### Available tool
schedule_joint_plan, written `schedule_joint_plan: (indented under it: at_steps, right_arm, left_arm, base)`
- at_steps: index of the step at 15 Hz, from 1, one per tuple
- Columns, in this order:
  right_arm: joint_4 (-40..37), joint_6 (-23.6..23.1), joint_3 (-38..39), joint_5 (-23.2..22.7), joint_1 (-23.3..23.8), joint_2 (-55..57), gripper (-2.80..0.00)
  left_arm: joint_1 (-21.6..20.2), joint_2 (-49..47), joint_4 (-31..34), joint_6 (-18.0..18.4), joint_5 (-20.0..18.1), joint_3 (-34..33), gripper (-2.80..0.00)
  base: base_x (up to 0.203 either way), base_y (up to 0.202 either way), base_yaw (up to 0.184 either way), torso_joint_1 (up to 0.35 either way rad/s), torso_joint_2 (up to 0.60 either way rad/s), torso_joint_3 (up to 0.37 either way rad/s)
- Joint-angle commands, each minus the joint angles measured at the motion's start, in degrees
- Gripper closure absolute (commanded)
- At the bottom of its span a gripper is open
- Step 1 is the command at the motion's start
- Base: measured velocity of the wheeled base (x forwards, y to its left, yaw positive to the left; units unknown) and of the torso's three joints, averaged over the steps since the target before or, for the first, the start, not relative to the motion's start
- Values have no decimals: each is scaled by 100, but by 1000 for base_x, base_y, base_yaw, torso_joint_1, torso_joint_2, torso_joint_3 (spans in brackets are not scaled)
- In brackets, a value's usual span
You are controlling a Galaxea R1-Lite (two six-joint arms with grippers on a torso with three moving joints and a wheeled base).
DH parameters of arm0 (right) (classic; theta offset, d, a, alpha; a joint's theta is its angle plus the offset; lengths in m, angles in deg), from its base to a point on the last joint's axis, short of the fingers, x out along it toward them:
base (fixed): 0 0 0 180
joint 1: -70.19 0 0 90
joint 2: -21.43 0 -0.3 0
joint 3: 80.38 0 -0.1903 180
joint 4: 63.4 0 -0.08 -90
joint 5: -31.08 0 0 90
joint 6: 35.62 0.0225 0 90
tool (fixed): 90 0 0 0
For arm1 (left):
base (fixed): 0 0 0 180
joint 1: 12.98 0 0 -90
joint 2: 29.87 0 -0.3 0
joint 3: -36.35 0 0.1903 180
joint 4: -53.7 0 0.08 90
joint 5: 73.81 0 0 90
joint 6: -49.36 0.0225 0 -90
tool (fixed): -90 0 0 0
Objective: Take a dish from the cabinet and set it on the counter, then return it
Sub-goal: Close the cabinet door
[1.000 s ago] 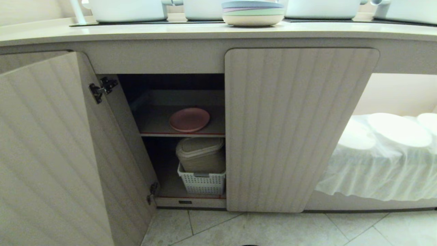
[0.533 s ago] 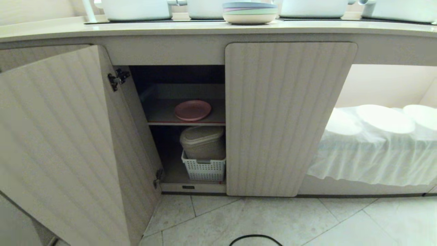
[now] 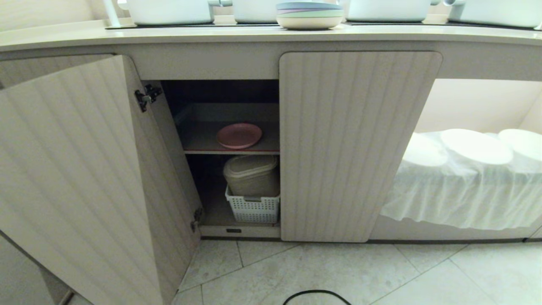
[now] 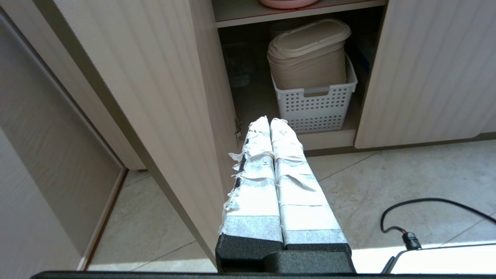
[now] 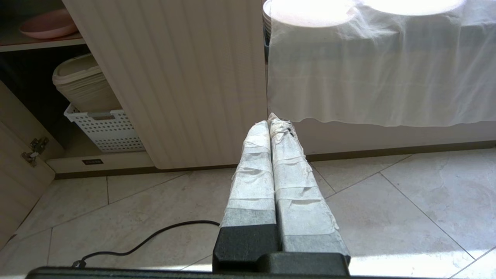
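While the robot faced the low cabinet (image 3: 360, 144) with one door swung wide and the other shut, the dish (image 3: 239, 135) lay flat on the upper grey shelf, alone, near the shelf's red front edge. It was round, so no long axis governed how it would be taken; what mattered was direction. From the left gripper (image 4: 270, 121), the pink rim sat up and beyond, past the open door's edge and above the white basket (image 4: 314, 104) holding a stack of beige containers (image 4: 308, 52). From the right gripper (image 5: 274, 121), the plate lay off across the closed door, on the far side of it. The left arm looked the nearer and had the clearer line into the opening.

Both pincers hung low over the tiled floor, their taped fingers pressed together and gripping nothing.

By count: one pink plate in the cabinet, two shelves visible, one basket, two fluted doors. The counter (image 3: 84, 38) above carried one blue-topped stack of pastel plates (image 3: 309, 15) and at least four white pots. A black cable (image 3: 315, 296) curled on the floor.
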Motion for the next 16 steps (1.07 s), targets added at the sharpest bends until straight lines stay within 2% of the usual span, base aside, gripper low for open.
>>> schedule_joint_plan:
  at_steps: [1,16]
  right_arm:
    - [1,0,0,2,-1,0,0]
    - [1,0,0,2,-1,0,0]
  left_arm:
    - [2,2,0,7,-1,0,0]
    - [2,2,0,-24,9,0,0]
  base:
    - [0,0,0,0,0,0]
    - [0,0,0,0,0,0]
